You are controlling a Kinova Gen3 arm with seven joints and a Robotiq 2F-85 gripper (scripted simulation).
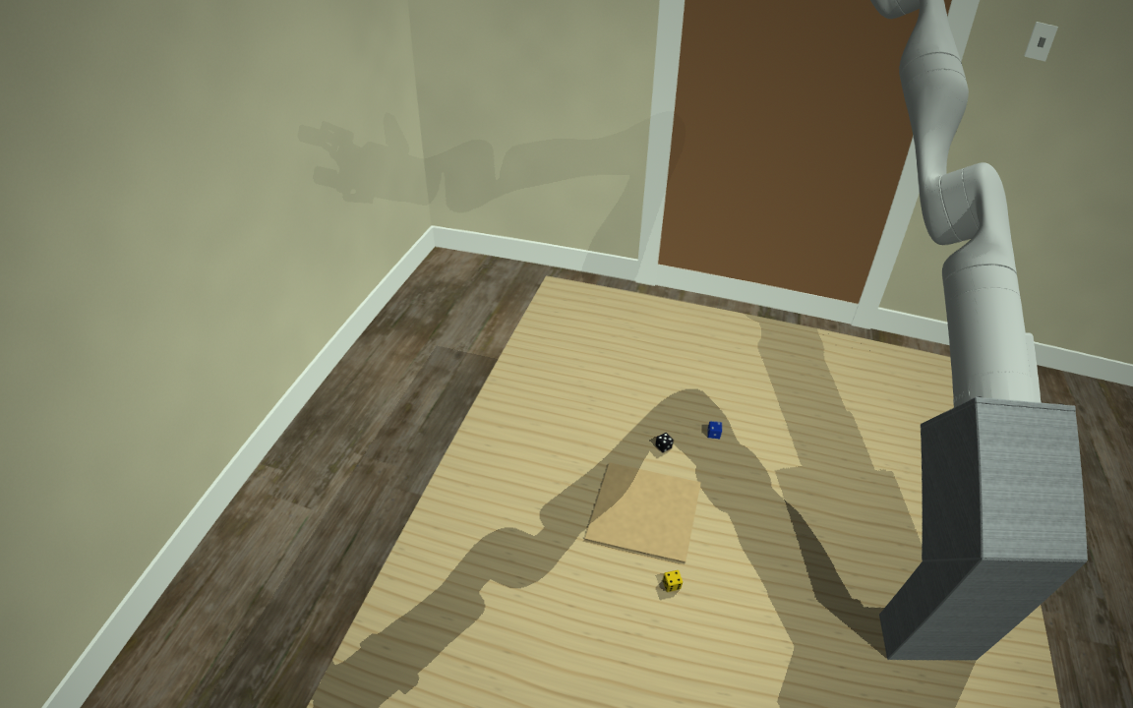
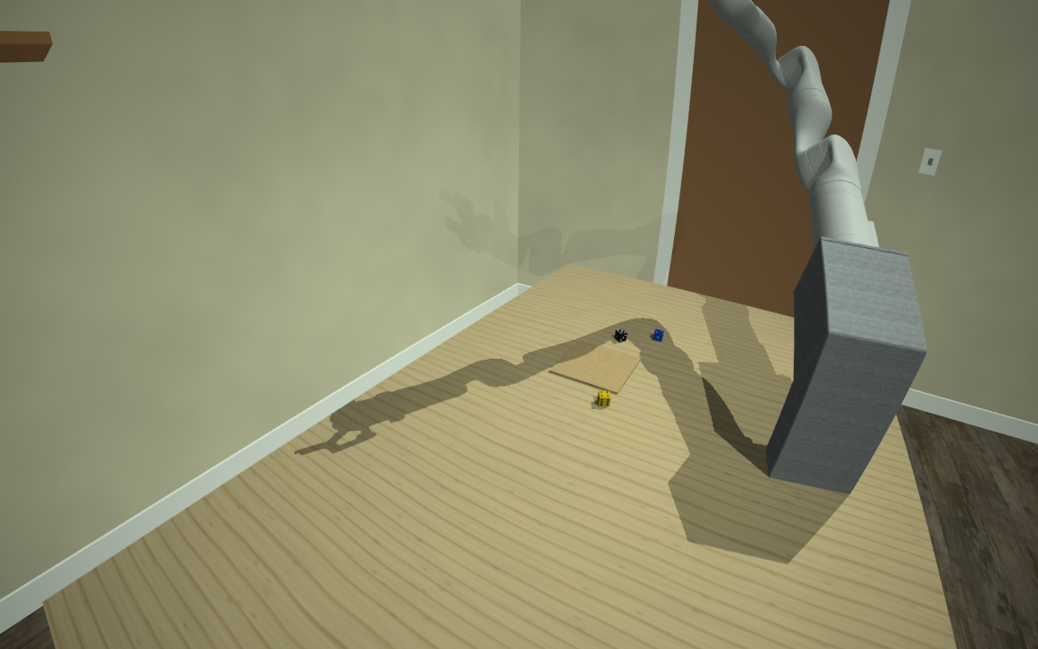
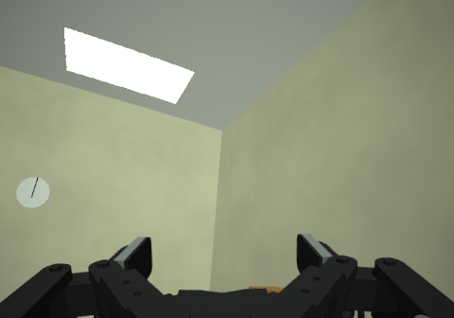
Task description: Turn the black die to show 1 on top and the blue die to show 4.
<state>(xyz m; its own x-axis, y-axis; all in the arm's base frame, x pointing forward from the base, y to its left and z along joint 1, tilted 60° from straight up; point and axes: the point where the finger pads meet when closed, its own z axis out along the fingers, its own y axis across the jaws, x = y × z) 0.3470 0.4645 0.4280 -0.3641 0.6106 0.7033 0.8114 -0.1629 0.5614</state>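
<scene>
A tan square mat [image 1: 650, 519] [image 2: 596, 367] lies flat on the wooden table. The black die [image 1: 663, 442] [image 2: 620, 335] and the blue die [image 1: 714, 429] [image 2: 657, 334] rest on the table just beyond the mat's far edge, a little apart from each other. The yellow die [image 1: 673, 579] [image 2: 603, 397] sits on the table just in front of the mat's near edge. My gripper [image 3: 224, 252] is open and empty; it shows only in the wrist view, pointing up at a wall corner and the ceiling. The arm rises out of the top and exterior views, high above the dice.
The arm's grey pedestal [image 1: 993, 519] [image 2: 849, 362] stands at the table's right side. A brown door [image 1: 782, 132] is behind the table. The arm's shadow falls across the mat and table. A wall clock [image 3: 33, 192] and a ceiling light show in the wrist view.
</scene>
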